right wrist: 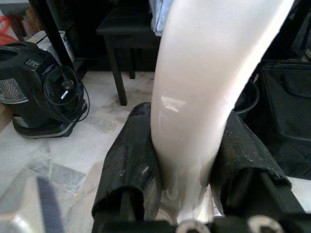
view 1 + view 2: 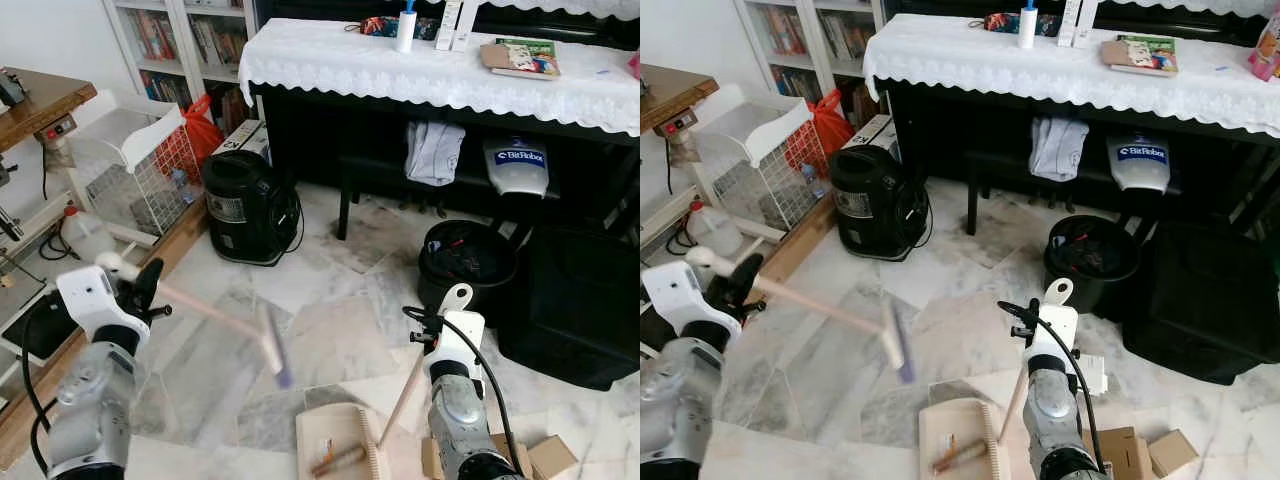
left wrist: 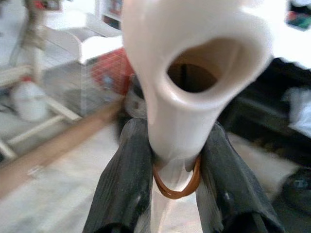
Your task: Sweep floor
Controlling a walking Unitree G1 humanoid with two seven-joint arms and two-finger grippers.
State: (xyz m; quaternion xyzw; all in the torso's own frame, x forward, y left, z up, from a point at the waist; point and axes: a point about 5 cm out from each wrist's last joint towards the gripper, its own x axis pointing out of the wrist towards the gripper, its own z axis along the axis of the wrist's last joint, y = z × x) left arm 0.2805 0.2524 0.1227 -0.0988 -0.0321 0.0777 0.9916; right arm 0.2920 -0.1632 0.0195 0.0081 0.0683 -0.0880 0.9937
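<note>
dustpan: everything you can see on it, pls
The dustpan is cream plastic with a comb-toothed rear edge and a long pale handle rising to a looped tip. It rests flat on the marble floor before the robot. A brownish stick-like scrap lies in it. The right end effector is shut on its handle.

1. The 2 head eyes look forward and down from above the marble floor [image 2: 330,340], sharing the black vacuum [image 2: 245,205] and the lace-covered piano [image 2: 1060,60].
2. Left wrist camera sits very close behind the broom handle [image 3: 194,73], facing the wire cage [image 3: 92,77].
3. Right wrist camera sits close behind the dustpan handle [image 1: 214,77], facing the vacuum and a black stool [image 1: 124,34].
</note>
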